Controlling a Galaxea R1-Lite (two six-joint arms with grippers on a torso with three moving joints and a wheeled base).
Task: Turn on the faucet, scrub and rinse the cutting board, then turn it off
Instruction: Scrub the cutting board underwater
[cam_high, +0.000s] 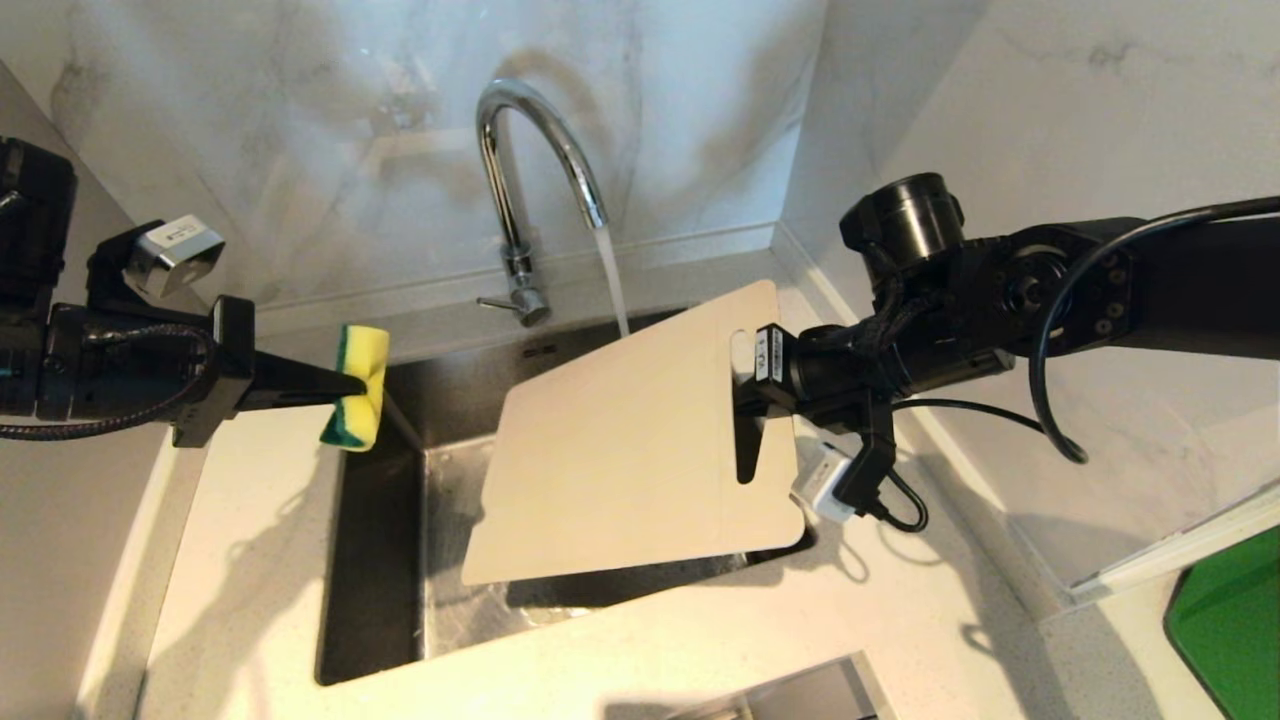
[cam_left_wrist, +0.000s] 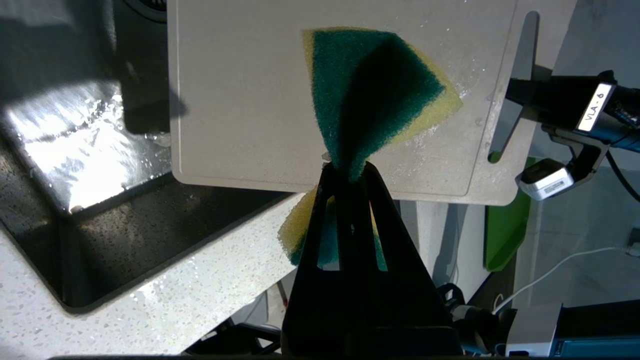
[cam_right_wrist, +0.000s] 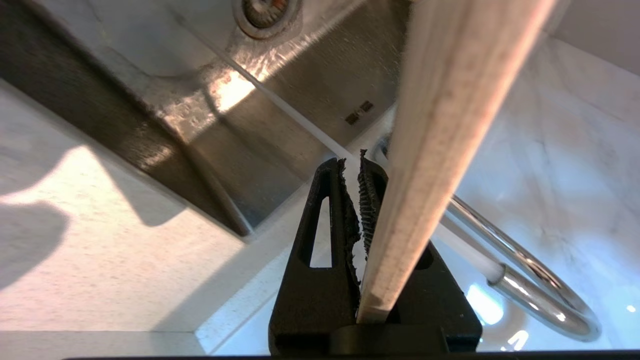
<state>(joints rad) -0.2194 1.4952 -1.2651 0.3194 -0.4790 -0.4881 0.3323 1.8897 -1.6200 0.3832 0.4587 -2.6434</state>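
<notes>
Cutting board (cam_high: 620, 450) tilted over sink (cam_high: 375, 560), clamped by right gripper (cam_high: 752, 400); sponge (cam_high: 358, 388) pinched in left gripper (cam_high: 352, 388), apart; faucet (cam_high: 520, 180) running.

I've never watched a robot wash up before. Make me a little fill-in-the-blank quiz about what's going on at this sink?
1. Water is ____ from the faucet into the sink.
2. The left gripper squeezes a yellow and ____ sponge.
3. The right gripper holds the cutting board by the end with the ____ handle.
4. The sponge is ____ the board, not touching it.

Missing words: running; green; slot; apart from
</notes>
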